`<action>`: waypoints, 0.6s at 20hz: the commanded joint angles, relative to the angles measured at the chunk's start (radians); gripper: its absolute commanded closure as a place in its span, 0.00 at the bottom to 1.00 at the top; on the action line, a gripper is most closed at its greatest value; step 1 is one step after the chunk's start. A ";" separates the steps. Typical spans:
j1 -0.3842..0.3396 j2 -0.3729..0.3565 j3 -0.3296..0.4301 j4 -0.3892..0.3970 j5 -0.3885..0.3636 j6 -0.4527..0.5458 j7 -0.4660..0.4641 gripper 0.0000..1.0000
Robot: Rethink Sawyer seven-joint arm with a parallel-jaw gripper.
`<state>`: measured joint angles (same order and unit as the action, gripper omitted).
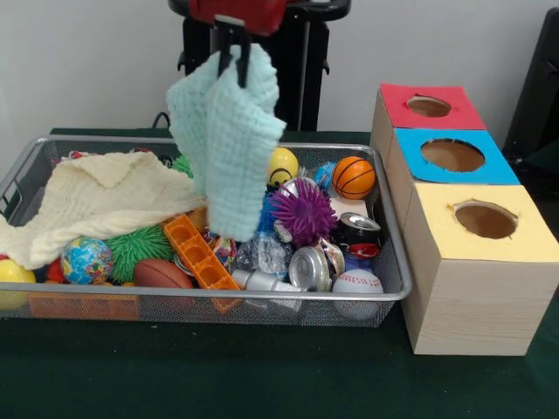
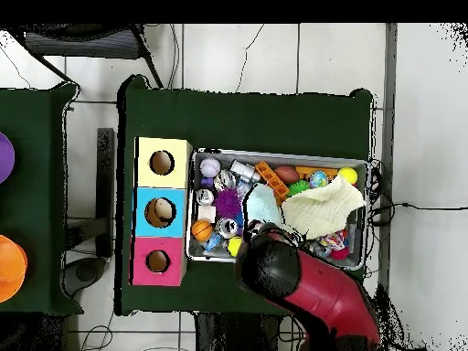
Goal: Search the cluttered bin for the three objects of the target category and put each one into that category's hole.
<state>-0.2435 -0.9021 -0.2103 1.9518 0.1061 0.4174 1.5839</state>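
The gripper (image 1: 234,54) had the pale green cloth (image 1: 229,140) pinched, dangling above the bin (image 1: 391,288); it wanted lifting clear before swinging towards the boxes (image 1: 476,262).

Your robot's arm (image 2: 315,288) is mostly glossy red, a thick rounded shell that looks smooth from above. At its forward end sits a black, dome-shaped joint cap (image 2: 268,262), round and slightly shiny. Seen from the front, the wrist (image 1: 238,10) shows as a red rounded housing under a black band at the top edge. Below it hangs the gripper (image 1: 234,54), made of thin, dark, straight metal pieces (narrow like two short rods side by side). Behind it stands the black pedestal (image 1: 297,61), an upright column with flat dark plates.
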 commanded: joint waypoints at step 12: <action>-0.225 0.006 0.136 -0.074 -0.214 0.073 -0.082 1.00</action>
<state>-0.4401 -0.9083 -0.1860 1.9324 -0.0312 0.4176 1.5839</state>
